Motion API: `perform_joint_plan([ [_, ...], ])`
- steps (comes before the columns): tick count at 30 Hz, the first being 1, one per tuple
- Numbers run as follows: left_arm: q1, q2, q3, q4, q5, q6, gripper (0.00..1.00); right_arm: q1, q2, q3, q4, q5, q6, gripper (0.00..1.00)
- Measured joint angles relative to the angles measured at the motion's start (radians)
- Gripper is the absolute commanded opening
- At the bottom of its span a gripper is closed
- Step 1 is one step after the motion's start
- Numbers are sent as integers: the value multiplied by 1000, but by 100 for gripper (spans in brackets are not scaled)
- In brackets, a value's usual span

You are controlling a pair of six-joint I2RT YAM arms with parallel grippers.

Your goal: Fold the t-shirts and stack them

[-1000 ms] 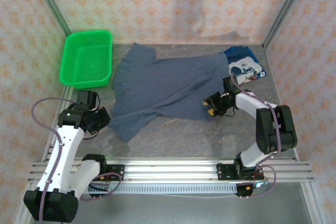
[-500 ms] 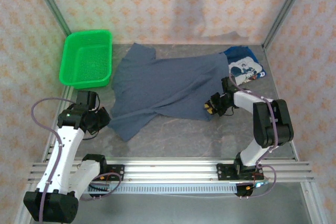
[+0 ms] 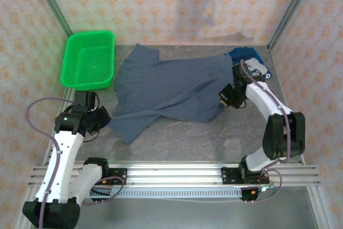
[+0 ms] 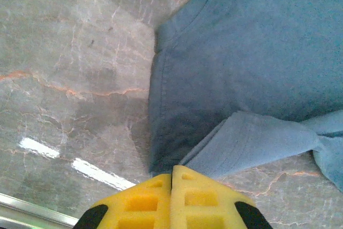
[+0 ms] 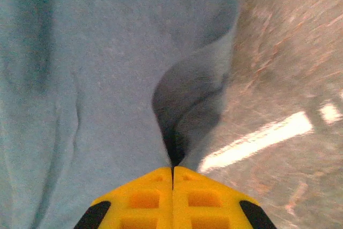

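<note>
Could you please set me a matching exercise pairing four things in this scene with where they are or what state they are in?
Things:
1. green basket
2. slate-blue t-shirt
3. printed t-shirt
4. right gripper

Places or states:
A. shut, pinching a cloth edge
B. far right of the table, partly behind an arm
C. far left of the table
D. spread across the middle of the table

Pairs: 1-C, 2-D, 3-B, 4-A
</note>
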Motion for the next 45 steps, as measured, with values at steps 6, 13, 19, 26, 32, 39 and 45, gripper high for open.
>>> perform_joint_plan([
  [6, 0, -34, 16, -14, -14, -17, 0, 0, -114, 33, -209, 153, -107, 0],
  [13, 0, -95, 16, -40, -21, -42, 0, 0, -246, -48, -335, 270, -116, 0],
  [19, 0, -118, -27, -43, -16, -68, 0, 0, -272, -145, -348, 293, -114, 0],
  [26, 0, -117, -75, -32, 21, -65, 0, 0, -221, -159, -337, 328, -112, 0],
  [32, 0, -100, -73, 13, 38, -41, 0, -16, -171, -119, -327, 343, -120, 0],
  [39, 0, 62, 35, 67, 36, 22, 0, -22, -68, 13, -301, 344, -166, 0],
  [45, 0, 192, 98, 119, 32, 120, 0, -23, 40, 85, -283, 343, -215, 0],
])
